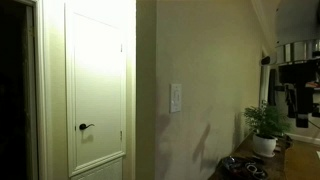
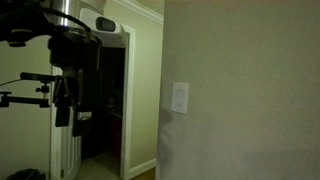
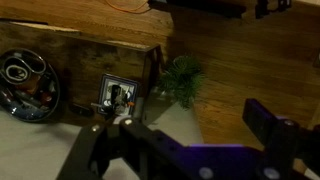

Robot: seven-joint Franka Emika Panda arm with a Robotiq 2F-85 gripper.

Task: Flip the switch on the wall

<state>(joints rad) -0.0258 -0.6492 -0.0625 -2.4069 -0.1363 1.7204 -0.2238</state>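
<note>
The switch (image 1: pixel 176 97) is a small white upright plate on the pale beige wall (image 1: pixel 215 70), to the right of the white door. It also shows in an exterior view (image 2: pixel 180 97) on the wall (image 2: pixel 250 90). My gripper (image 1: pixel 293 100) hangs far to the right of the switch, well away from the wall. In an exterior view the gripper (image 2: pixel 65 105) is far left of the switch. In the wrist view the gripper (image 3: pixel 180 130) is open and empty, and the switch is out of view there.
A white panelled door (image 1: pixel 97 90) with a dark lever handle (image 1: pixel 85 127) stands left of the switch. A potted plant (image 1: pixel 265 125) and a dark bowl (image 1: pixel 245 168) sit on a wooden surface below me; the wrist view also shows a framed picture (image 3: pixel 118 95).
</note>
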